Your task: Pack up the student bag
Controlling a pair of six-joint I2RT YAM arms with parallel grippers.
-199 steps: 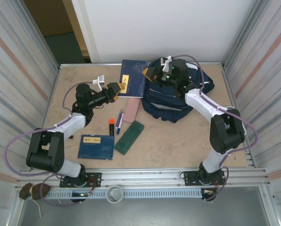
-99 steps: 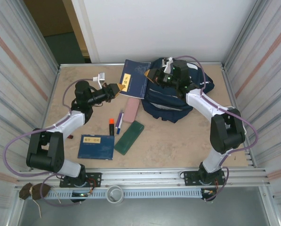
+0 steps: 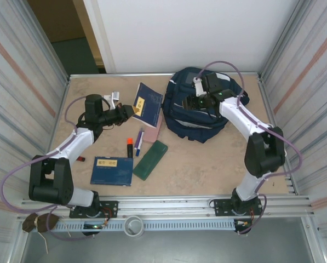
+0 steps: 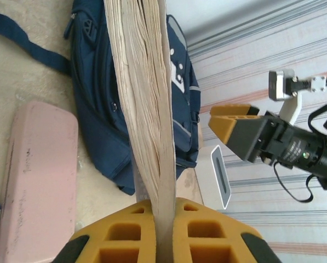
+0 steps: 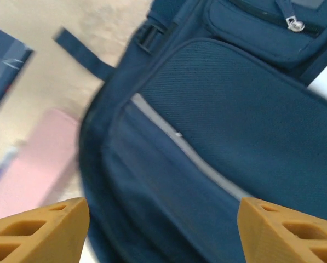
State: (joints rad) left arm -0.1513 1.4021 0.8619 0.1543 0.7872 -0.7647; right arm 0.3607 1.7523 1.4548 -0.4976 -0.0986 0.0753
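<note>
Right pincer (image 5: 163,230) gapes over navy fabric student bag (image 5: 234,109), pale-striped

Left arm (image 3: 75,139) stretched forward. Left gripper (image 3: 127,112): fingers (image 4: 199,230) pinched tight on blue book (image 3: 148,103) edge. Right arm (image 3: 245,118) extended, elbow bent. Right gripper (image 3: 196,101): fingers (image 5: 37,230) spread wide.

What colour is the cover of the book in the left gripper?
The book is dark blue with a yellow label; top external view shows it best.
</note>
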